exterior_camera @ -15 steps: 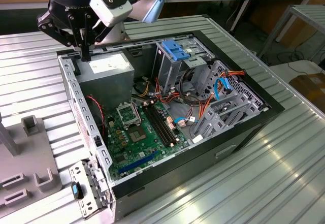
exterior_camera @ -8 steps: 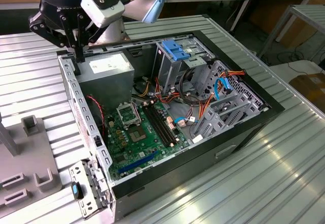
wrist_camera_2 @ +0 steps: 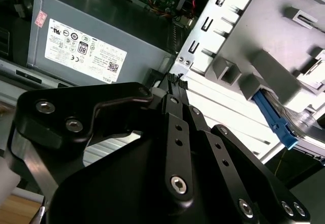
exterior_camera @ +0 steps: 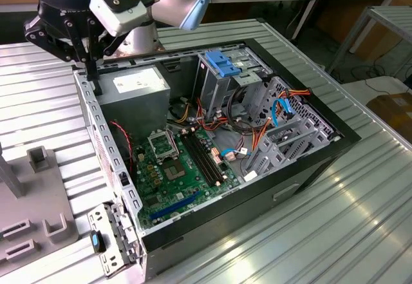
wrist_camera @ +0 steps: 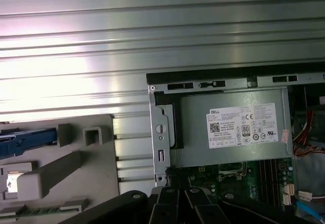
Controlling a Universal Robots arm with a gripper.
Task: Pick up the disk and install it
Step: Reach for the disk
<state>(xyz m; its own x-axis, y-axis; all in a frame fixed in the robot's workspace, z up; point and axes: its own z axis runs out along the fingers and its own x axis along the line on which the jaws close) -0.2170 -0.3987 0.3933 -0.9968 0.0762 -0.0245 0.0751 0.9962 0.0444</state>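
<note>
Gripper is closed and holds nothing, with its tips together at a corner of the open computer case, near the grey power supply, at about ten o'clock in the exterior view. The disk, from which a blue rail shows in both wrist views, lies on the grey holder outside the case and well apart from the gripper; in the exterior view this holder stands at about eight o'clock from the case.
</note>
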